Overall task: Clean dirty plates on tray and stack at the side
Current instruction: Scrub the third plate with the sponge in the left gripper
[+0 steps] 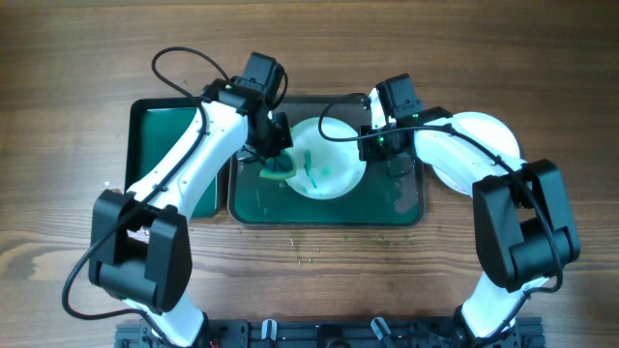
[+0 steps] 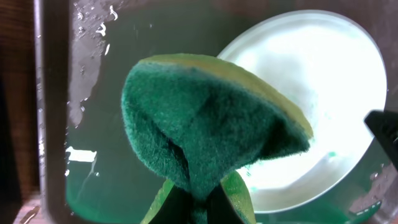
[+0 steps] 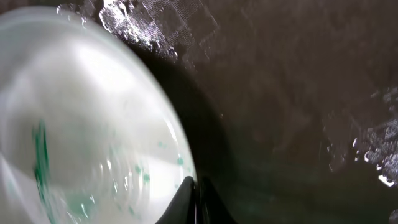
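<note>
Grey-green tray (image 1: 406,208) lies lengthwise across wooden table (image 1: 309,58); left tool (image 1: 276,157) clamps sponge (image 2: 205,124), right tool (image 3: 196,190) pinches plate (image 1: 334,169) rim.

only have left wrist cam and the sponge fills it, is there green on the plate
Observer: Yes. Overhead shows a green smear running across the plate, left of its middle.
Operator: whats the dark thing at my right edge
Observer: The right gripper, closed on the plate's rim.
Operator: any plates set aside yet
Observer: One white plate lies on the table right of the tray, partly under the right arm.
</note>
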Tool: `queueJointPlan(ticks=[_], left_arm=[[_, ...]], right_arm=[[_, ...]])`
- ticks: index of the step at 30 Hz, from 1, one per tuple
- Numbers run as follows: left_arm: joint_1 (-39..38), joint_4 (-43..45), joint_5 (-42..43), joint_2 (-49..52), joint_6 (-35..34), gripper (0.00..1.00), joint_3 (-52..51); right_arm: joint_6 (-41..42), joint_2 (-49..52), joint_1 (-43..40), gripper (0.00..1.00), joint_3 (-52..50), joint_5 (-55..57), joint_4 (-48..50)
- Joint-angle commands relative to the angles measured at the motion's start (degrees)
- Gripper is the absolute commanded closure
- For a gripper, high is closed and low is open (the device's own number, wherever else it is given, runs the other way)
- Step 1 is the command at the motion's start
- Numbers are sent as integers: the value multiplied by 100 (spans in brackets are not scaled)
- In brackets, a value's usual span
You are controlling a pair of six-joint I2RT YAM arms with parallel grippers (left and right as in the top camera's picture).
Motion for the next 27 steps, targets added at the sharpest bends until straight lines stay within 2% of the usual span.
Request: queueJointPlan(ticks=[1,4,15,17,21,22,24,26,27], left_arm=[[-199,597,-44,-26,-109,96,-341],[-293,905,-59,149,-136,96,-444],[-398,1655,33,1346,61,96,-444],[-457,1853,640,1412,560,96,-444],[-623,2109,2496,1445,1663,96,-444],[-645,2109,2575,1445,1722,96,-444],[-629,2159,2273,1445,1620,96,-442],[-584,2243,1620,1445,1176,96,-422],[-533,2218,841,1443,684,96,-358]], right_arm=[[437,190,-20,96,-46,-249,-133],[715,190,-20,96,-48,-249,-232],[717,190,-20,96,-162,-315,-229],[713,190,-20,96,-162,-334,-223],[704,190,-20,96,-162,-334,-225],[702,190,-20,96,-162,-334,-225],[702,190,-20,96,-162,-334,-225],[702,190,-20,96,-162,-334,-225],[702,190,-20,96,-162,-334,-225]])
